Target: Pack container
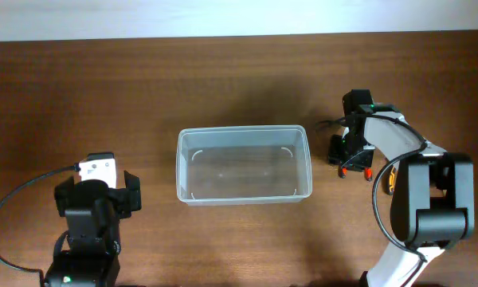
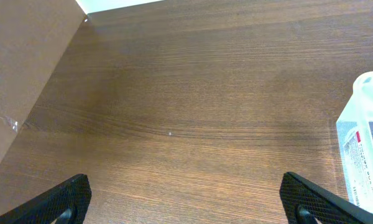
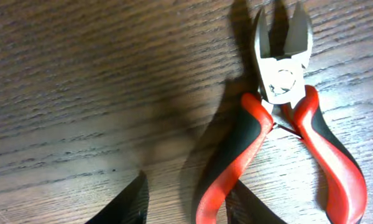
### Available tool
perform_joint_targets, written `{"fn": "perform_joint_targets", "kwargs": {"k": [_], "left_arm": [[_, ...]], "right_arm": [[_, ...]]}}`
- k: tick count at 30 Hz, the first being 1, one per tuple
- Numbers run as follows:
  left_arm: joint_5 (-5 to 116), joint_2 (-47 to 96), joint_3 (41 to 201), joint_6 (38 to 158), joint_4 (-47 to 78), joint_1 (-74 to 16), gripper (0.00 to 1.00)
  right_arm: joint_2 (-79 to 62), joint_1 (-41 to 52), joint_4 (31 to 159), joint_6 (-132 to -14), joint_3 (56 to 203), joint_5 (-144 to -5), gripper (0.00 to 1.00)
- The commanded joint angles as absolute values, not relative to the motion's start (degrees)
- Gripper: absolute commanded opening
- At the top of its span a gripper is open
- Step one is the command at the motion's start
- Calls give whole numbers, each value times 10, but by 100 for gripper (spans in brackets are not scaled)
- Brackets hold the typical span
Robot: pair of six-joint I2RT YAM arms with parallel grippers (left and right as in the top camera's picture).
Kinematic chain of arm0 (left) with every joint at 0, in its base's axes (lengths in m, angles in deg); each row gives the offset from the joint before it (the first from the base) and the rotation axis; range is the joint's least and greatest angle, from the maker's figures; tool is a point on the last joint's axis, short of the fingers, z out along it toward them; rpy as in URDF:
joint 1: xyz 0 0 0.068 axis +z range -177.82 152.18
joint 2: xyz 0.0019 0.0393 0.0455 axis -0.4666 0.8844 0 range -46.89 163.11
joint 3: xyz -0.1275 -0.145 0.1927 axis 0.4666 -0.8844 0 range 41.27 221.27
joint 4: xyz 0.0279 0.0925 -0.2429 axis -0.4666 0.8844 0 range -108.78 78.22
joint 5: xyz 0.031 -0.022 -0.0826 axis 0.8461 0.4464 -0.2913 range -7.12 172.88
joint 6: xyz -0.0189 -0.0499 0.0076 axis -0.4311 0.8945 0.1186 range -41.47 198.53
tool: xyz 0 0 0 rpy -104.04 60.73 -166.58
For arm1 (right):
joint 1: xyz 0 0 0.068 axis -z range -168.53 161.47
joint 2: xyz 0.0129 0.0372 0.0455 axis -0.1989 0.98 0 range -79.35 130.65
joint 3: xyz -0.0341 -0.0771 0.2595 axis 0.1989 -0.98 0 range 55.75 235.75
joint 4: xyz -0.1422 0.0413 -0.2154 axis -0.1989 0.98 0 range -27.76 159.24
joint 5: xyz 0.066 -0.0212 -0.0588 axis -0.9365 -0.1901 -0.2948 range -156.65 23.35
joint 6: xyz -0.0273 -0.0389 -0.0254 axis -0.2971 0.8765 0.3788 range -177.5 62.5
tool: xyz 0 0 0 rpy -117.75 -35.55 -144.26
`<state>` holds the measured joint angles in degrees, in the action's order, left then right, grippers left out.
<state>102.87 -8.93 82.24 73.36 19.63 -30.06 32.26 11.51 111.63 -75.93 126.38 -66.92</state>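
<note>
Fingertips of my right pincer stand apart astride one rubbery red-black handle of the diagonal cutters, steel nose at one o'clock; I judge closing comes next. Left wrist: my left pincer gapes over grained tabletop, container at three o'clock. Overhead: clear, round-cornered container lies empty, cutters at its three o'clock.

Clear plastic container: one
Side cutters with red-and-black handles: one pair
Robot arms: two, the left arm and the right arm
Grippers: two, the left gripper and the right gripper
Bench: one
</note>
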Motion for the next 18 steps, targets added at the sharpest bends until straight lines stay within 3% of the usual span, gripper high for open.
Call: {"fn": "perform_joint_targets", "kwargs": {"k": [1,18], "left_arm": [[1033,-90,835,724,197,-303,99],[1033,-90,835,724,197,-303,99]], "right_arm": [[326,116,1114,-779,1257,-664,39],[326,127,1112,-820,1257,-653,39]]}}
